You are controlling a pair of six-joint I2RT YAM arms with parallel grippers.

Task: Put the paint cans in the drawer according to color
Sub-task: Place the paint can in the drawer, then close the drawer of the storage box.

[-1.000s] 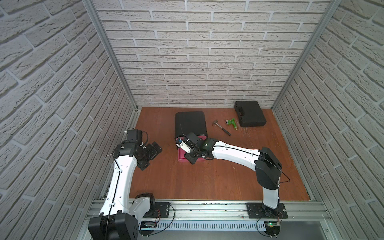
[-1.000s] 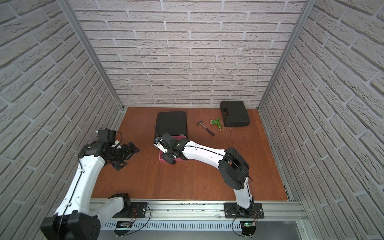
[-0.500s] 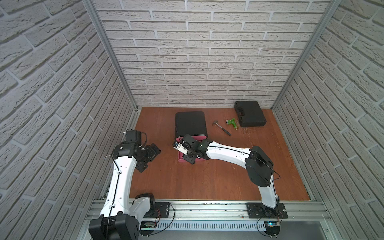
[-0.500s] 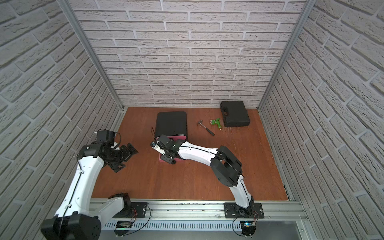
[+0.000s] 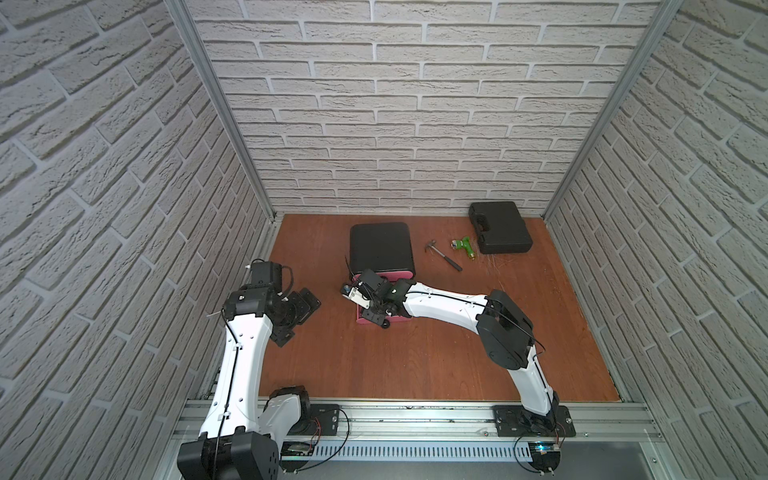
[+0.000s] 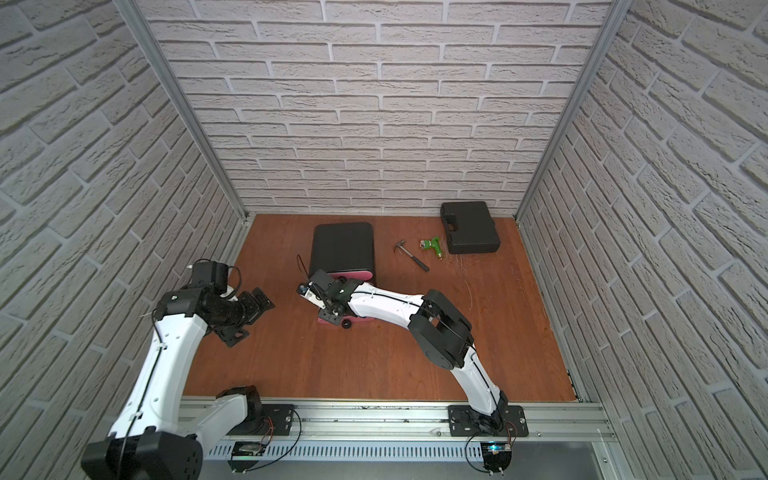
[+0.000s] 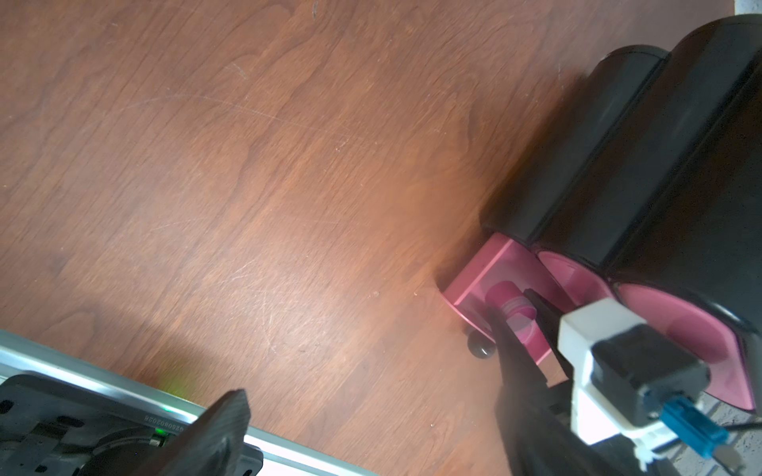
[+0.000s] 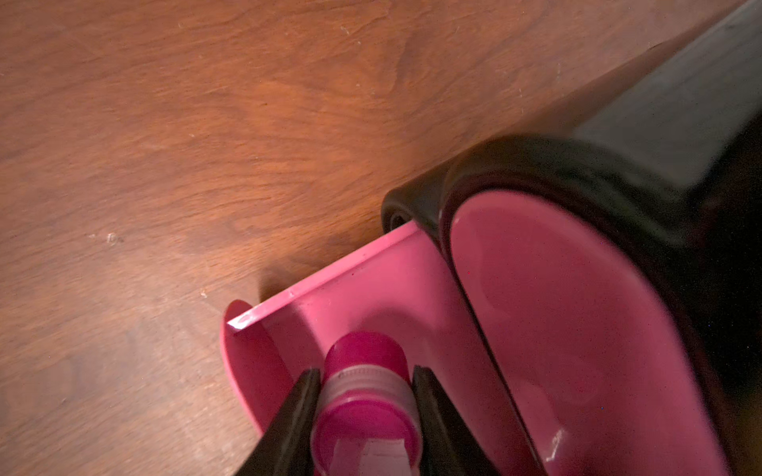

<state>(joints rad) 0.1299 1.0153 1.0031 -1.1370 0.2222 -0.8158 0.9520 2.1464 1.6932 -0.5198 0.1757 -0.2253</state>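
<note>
The left tool [image 5: 297, 318] hangs over the left side of the bench [image 5: 374, 374], jaws apart and empty, well clear of the work. The right arm reaches forward with its elbow raised and wrist pitched down. The right tool [image 8: 366, 377] is clamped on the magenta paint can [image 8: 365, 424], lid leading, over the floor of the pulled-out bottom drawer [image 8: 363, 280]. The tilt probably keeps the can clear of the middle drawer front [image 8: 556, 321]. Behind stands the chest [image 5: 380, 245]. No other cans show.

R jaws w/ magenta can [image 8: 365, 371] slid left over open drawer [image 8: 350, 276].
</note>
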